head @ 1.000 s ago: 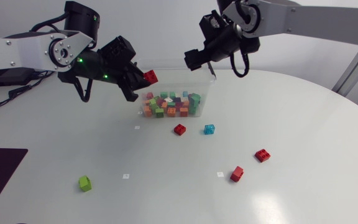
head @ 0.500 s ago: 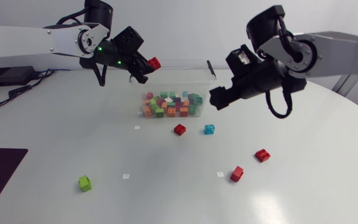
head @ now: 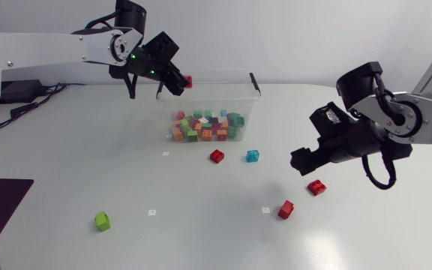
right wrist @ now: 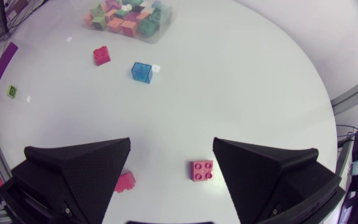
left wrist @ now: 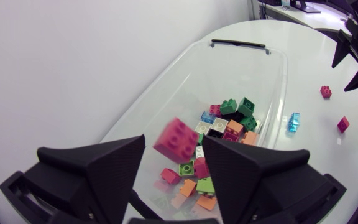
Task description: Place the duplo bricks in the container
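Clear container (head: 217, 93) w/ mixed bricks (head: 205, 126); red brick (left wrist: 176, 139) above it.

The pink-red brick (left wrist: 176, 138) between the matte black fingers of the left hand (left wrist: 174, 149) hangs over a clear, black-latched container (left wrist: 272, 68) of green, orange, pink, blue and white bricks (left wrist: 225, 127). Under the black right hand (right wrist: 171, 142) a red brick (right wrist: 202, 170) lies on the white bench (right wrist: 241, 74).
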Controlling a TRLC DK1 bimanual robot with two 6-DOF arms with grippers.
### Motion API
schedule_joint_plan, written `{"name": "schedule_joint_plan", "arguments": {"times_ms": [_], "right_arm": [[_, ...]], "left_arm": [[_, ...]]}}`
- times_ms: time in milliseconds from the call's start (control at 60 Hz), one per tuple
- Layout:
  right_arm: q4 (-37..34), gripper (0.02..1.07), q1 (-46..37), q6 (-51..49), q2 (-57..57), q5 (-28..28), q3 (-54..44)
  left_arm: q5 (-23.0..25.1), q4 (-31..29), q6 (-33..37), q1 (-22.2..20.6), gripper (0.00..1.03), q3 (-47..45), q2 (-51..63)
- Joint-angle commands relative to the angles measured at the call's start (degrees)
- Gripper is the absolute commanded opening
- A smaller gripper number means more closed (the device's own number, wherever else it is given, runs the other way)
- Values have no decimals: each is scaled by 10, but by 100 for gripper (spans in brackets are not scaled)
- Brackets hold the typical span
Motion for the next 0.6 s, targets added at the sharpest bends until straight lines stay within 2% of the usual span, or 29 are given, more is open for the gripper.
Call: {"name": "schedule_joint_plan", "arguments": {"times_ms": [0,217,417,583], "right_arm": [[-12,98,-19,-16,-8,5,-26],[-15,98,-52,-34,13,21,-43],[16,98,-83,-60,76,23,-53],[51,96,-108,-84,131,21,-48]], "left_arm": [[-1,-2,-9,6,98,7,0],[-1,-1,-6,24,98,-36,-60],[-3,-6,21,56,98,-129,-156],[-5,-63,72,86,98,-202,-238]]}}
